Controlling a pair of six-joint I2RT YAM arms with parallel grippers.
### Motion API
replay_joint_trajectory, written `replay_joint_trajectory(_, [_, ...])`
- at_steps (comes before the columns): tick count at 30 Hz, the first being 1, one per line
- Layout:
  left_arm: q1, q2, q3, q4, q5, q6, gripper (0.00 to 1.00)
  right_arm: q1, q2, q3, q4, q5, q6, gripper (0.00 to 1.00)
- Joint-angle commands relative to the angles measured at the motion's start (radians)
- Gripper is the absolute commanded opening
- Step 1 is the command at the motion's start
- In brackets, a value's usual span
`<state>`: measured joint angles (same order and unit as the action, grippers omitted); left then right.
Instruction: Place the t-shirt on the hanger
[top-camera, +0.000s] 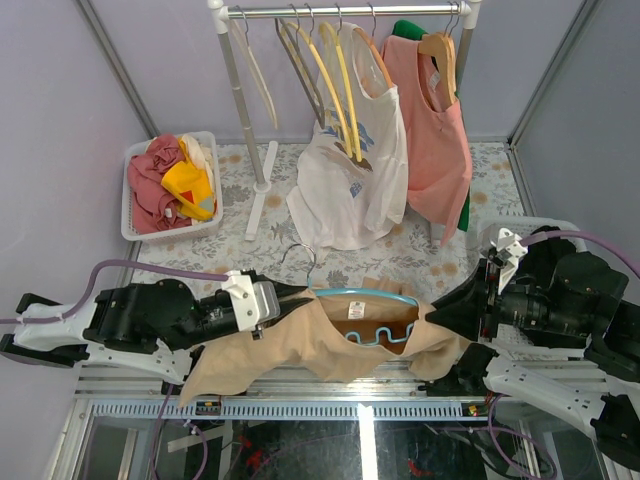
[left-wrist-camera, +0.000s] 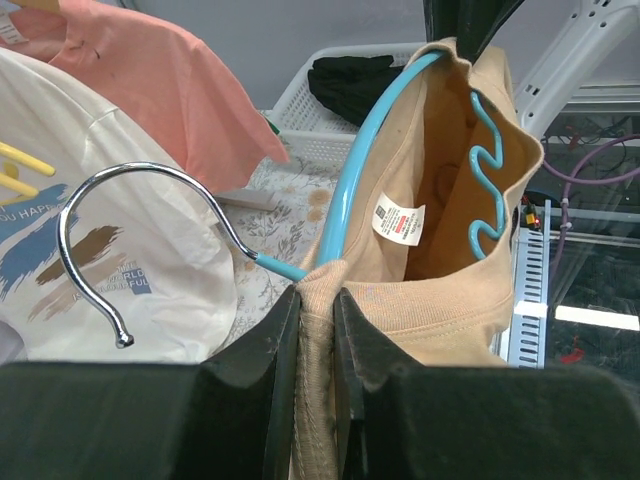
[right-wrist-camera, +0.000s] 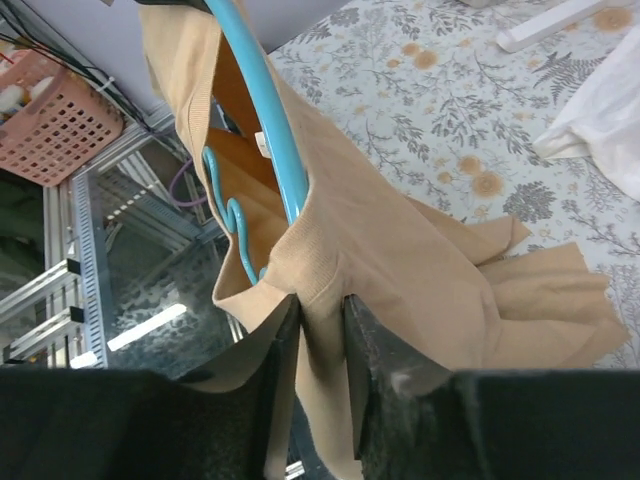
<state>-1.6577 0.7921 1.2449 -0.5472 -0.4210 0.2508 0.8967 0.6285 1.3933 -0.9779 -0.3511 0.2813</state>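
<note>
The tan t-shirt (top-camera: 320, 350) hangs stretched between my two grippers over the table's near edge. The light-blue hanger (top-camera: 365, 293) sits inside its neck opening, with the silver hook (top-camera: 298, 256) sticking out toward the rack. My left gripper (top-camera: 298, 300) is shut on the collar seam (left-wrist-camera: 318, 330) beside the hanger's neck (left-wrist-camera: 355, 180). A white label (left-wrist-camera: 398, 222) and the wavy lower bar (left-wrist-camera: 487, 175) show inside the shirt. My right gripper (top-camera: 442, 318) is closing around the shirt's fabric (right-wrist-camera: 400, 250) at the hanger's (right-wrist-camera: 265, 110) far shoulder end, not yet clamped on the cloth.
A clothes rack (top-camera: 262, 180) at the back carries yellow hangers (top-camera: 340, 80), a white printed shirt (top-camera: 350, 180) and a salmon-pink top (top-camera: 440, 140). A white basket (top-camera: 140, 225) of clothes stands back left. Another white basket (top-camera: 520, 228) stands behind the right arm.
</note>
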Motion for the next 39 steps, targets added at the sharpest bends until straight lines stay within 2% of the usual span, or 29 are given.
replay_joint_trajectory(1, [-0.107, 0.001, 0.05, 0.072, 0.023, -0.019, 0.0, 0.005, 0.036, -0.007, 0.074, -0.116, -0.006, 0.22])
replay_joint_trajectory(3, [-0.106, 0.012, 0.052, 0.074, 0.024, -0.015, 0.0, 0.004, 0.051, -0.003, 0.085, -0.128, -0.008, 0.1])
replay_joint_trajectory(7, [-0.106, 0.035, 0.057, 0.081, 0.026, -0.008, 0.0, 0.004, 0.08, 0.0, 0.109, -0.173, -0.014, 0.12])
replay_joint_trajectory(9, [-0.106, 0.039, 0.058, 0.087, 0.03, -0.006, 0.0, 0.003, 0.095, 0.0, 0.122, -0.192, -0.018, 0.18])
replay_joint_trajectory(13, [-0.106, 0.038, 0.057, 0.097, 0.031, -0.003, 0.0, 0.005, 0.117, -0.003, 0.131, -0.204, -0.022, 0.21])
replay_joint_trajectory(16, [-0.107, 0.034, 0.056, 0.105, 0.037, 0.0, 0.0, 0.004, 0.123, -0.016, 0.136, -0.205, -0.028, 0.35])
replay_joint_trajectory(19, [-0.106, 0.034, 0.055, 0.11, 0.039, 0.006, 0.0, 0.004, 0.126, -0.033, 0.141, -0.207, -0.031, 0.39])
replay_joint_trajectory(22, [-0.107, 0.035, 0.054, 0.115, 0.04, 0.011, 0.0, 0.005, 0.128, -0.047, 0.149, -0.22, -0.033, 0.2])
replay_joint_trajectory(24, [-0.107, 0.037, 0.057, 0.116, 0.041, 0.014, 0.0, 0.005, 0.131, -0.051, 0.15, -0.227, -0.033, 0.03])
replay_joint_trajectory(25, [-0.106, 0.038, 0.057, 0.119, 0.043, 0.015, 0.0, 0.004, 0.133, -0.052, 0.152, -0.227, -0.033, 0.01])
replay_joint_trajectory(32, [-0.106, 0.051, 0.047, 0.145, 0.044, 0.022, 0.0, 0.004, 0.156, -0.044, 0.159, -0.23, -0.034, 0.02])
replay_joint_trajectory(35, [-0.107, 0.065, 0.044, 0.15, -0.03, 0.018, 0.01, 0.005, 0.149, -0.013, 0.124, -0.103, -0.045, 0.0])
replay_joint_trajectory(39, [-0.107, 0.073, 0.042, 0.171, -0.184, 0.021, 0.18, 0.003, 0.091, 0.013, 0.092, 0.029, -0.088, 0.0])
